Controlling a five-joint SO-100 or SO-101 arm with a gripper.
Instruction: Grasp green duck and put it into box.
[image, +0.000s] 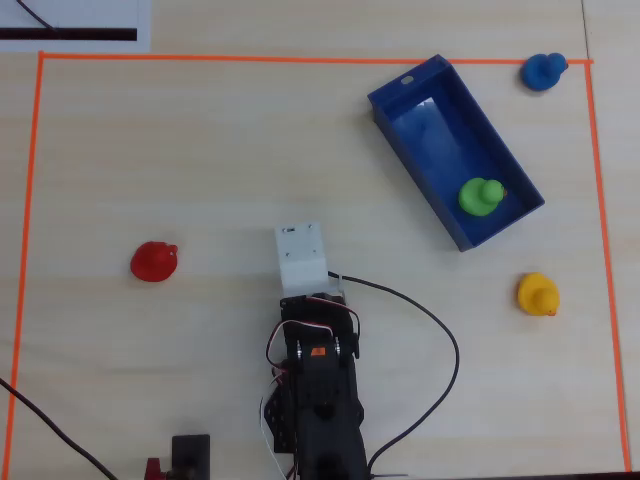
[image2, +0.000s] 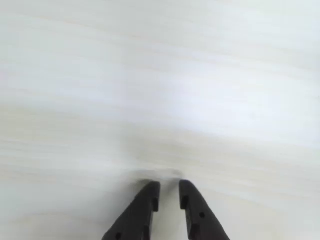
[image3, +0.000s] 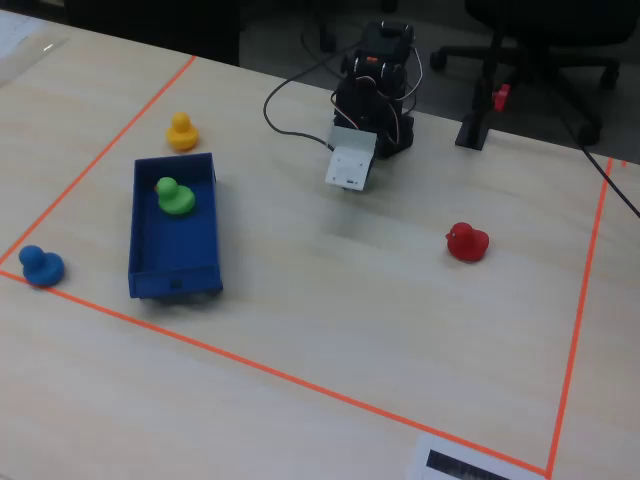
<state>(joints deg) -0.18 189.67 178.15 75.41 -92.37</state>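
Note:
The green duck (image: 481, 196) sits upright inside the dark-blue box (image: 402, 95), near its lower-right end in the overhead view. In the fixed view the duck (image3: 175, 196) is at the far end of the box (image3: 172, 280). My gripper (image2: 167, 187) is far from the box, folded in close to the arm's base and pointing down at bare table. Its two black fingertips (image2: 150, 192) stand nearly together with a narrow slit between them and nothing in it. The white wrist housing (image: 303, 257) hides the fingers in the overhead view.
A yellow duck (image: 537, 294) lies beside the box, a blue duck (image: 543, 72) at the orange tape corner, and a red duck (image: 154, 262) left of the arm. An orange tape border (image: 300, 58) frames the table. A black cable (image: 440, 340) loops right of the arm base.

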